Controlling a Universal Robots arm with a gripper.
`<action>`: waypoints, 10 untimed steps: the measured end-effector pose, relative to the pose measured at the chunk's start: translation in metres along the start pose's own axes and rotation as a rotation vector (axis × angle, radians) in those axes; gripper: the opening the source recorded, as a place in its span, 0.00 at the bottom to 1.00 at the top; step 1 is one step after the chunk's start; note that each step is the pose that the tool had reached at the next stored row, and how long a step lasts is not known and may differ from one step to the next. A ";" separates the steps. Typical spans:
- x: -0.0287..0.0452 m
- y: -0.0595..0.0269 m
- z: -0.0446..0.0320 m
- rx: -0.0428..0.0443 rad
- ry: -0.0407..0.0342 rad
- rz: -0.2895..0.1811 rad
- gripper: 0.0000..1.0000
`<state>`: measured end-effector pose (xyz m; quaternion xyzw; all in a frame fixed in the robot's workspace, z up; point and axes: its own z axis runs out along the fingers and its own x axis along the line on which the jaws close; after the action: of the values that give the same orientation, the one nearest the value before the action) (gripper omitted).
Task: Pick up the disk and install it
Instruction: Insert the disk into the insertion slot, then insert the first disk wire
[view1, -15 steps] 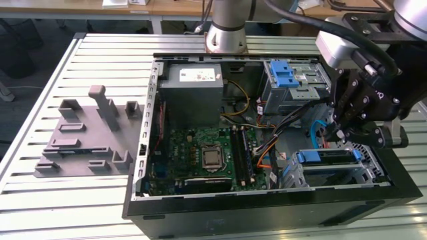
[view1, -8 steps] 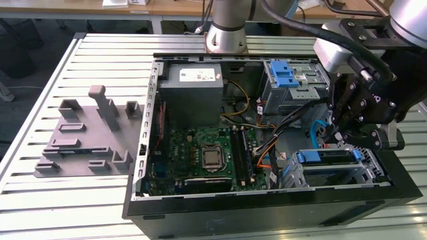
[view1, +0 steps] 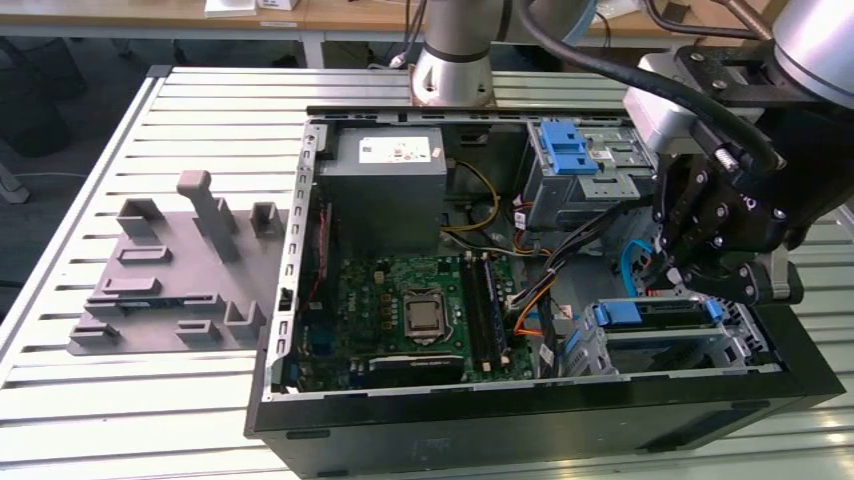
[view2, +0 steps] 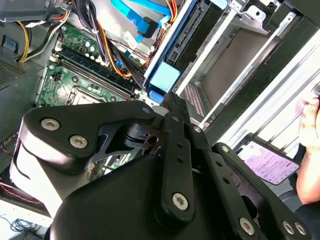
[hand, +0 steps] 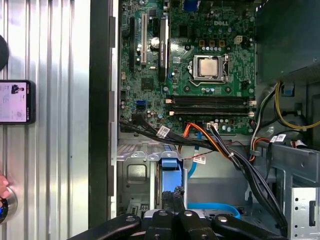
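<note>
**Exterior view.** An open computer case (view1: 534, 410) lies on the slatted tabletop (view1: 200, 100). The disk (view1: 661, 313) sits in the drive cage (view1: 747, 345) at the case corner toward the exterior view's right. It is a narrow slab with a dull grey body and blue plastic at both ends. The tool (view1: 714, 288) hangs just above it; contact cannot be confirmed here.

**Second wrist view.** The disk (view2: 164, 77) shows a blue end cap and a long thin edge running into the cage. The tip of the tool (view2: 171, 100) lies just beside that cap. Outside the case are a person's hand (view2: 310, 125) and a phone (view2: 267, 160).

**First wrist view.** The fingers of the tool (hand: 172, 197) appear pressed together with nothing visible between them. Their tip is close against the blue cap of the disk (hand: 169, 164). The motherboard (hand: 200, 60) lies beyond.

**Assessment.** The disk is judged rigid, fairly weighty for its size and sensitive to knocks. Its smooth metal faces are likely slippery. The soundest hold is across the two flat faces near mid-length, or on the blue rails, clear of the connector end.
</note>
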<state>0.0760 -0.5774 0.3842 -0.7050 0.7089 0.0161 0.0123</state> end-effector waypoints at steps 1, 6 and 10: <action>0.0000 0.0000 0.0005 0.0000 -0.0001 0.000 0.11; 0.0001 -0.0001 0.0017 0.0000 0.0003 0.000 0.11; -0.0022 -0.0023 0.0021 0.0000 0.0000 0.000 0.11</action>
<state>0.0783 -0.5752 0.3822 -0.7050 0.7089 0.0161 0.0123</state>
